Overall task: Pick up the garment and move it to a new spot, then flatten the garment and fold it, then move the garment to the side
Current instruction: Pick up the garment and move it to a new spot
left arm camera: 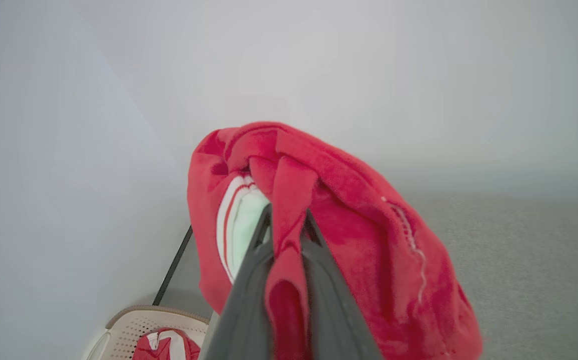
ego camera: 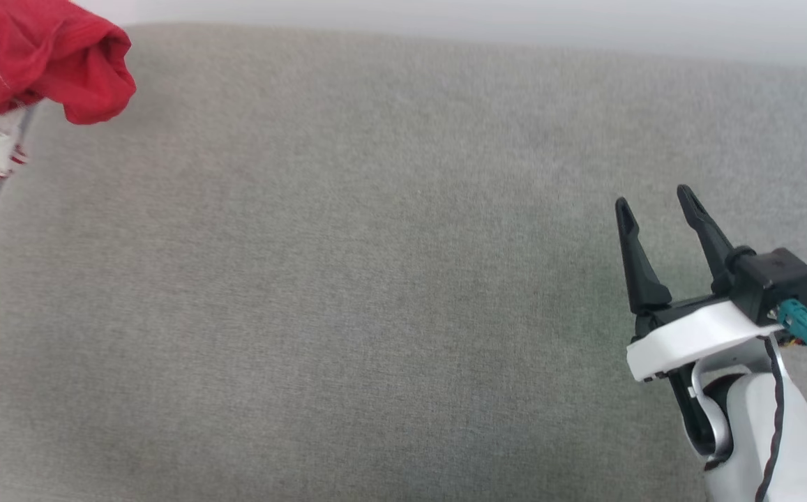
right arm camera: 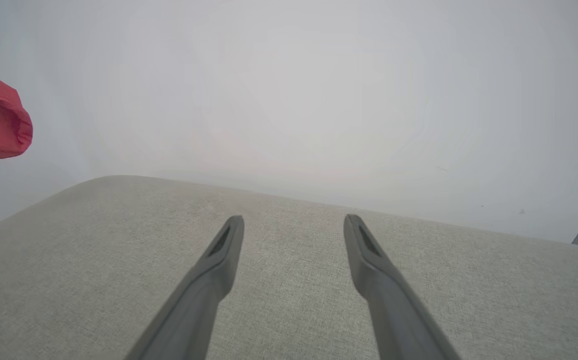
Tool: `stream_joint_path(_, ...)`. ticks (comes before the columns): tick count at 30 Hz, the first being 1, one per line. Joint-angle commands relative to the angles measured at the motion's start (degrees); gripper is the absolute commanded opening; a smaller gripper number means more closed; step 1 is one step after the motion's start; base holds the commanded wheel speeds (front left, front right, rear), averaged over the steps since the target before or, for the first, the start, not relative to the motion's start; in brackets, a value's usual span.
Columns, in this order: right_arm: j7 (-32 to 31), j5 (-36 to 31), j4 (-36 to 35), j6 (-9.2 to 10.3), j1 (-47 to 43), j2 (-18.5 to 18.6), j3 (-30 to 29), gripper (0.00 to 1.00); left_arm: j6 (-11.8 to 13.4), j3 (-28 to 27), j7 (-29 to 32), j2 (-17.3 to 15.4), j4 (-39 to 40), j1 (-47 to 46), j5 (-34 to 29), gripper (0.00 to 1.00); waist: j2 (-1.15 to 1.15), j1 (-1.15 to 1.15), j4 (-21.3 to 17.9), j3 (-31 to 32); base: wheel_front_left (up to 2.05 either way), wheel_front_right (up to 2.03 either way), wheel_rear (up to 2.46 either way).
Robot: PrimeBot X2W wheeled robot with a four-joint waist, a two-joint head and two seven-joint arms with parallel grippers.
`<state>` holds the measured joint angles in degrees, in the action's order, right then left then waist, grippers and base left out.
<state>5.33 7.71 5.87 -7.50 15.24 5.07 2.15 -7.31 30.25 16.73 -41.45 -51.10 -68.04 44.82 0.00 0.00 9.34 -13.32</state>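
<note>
Left claw (left arm camera: 289,216) is pinched tight on a fold of the garment (left arm camera: 363,235), which hangs bunched over the tabletop's (ego camera: 375,279) far left corner. Right claw (ego camera: 653,196) gapes wide and holds nothing, near the right edge. Broad grey cloth stretches between them.

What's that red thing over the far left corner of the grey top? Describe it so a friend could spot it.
Find the wide grey surface and go to its far left corner. There the garment hangs bunched from the left pincer, which is shut on a fold. It is bright red with white, red-striped trim, and it is held aloft, unlike the red cloth lying in the basket.
</note>
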Motion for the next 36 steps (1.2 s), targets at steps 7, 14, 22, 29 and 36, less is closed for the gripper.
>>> stream_joint_path(7, 1.8, 0.9, 0.6, 0.02, -2.0, -0.9, -1.4, 1.0, -0.1, 2.6, 2.4, -1.6, 7.2, -1.1, -0.5, 0.0, 0.0, 0.0, -0.4, 4.1, 0.0, 0.0, 0.0)
stream_joint_path(14, 3.0, 1.2, 0.2, 0.02, -3.2, -1.6, -4.1, 1.0, 0.7, 4.9, 6.6, -3.0, 17.8, 1.3, -1.0, 0.0, 0.0, 0.0, -4.4, 5.5, 0.0, 0.0, 0.0)
stream_joint_path(22, 3.9, 1.0, -0.6, 0.01, -5.1, -2.0, -7.6, 1.0, 4.7, 6.2, 14.9, -4.1, 35.0, 7.9, 3.3, 0.0, 0.0, 0.0, -11.5, 5.7, 0.0, 0.0, 0.0)
stream_joint_path(29, 4.8, 2.3, -0.5, 0.01, -6.5, -2.2, -8.8, 1.0, 9.8, 9.5, 21.8, -4.4, 49.7, 15.6, 5.4, 0.0, 0.0, 0.0, -17.5, 4.2, 0.0, 0.0, 0.0)
stream_joint_path(36, 6.2, 5.2, 1.8, 0.01, -6.3, -2.2, -6.6, 1.0, 12.8, 14.8, 24.6, -1.8, 54.0, 23.0, 6.0, 0.0, 0.0, 0.0, -21.6, 2.2, 0.0, 0.0, 0.0)
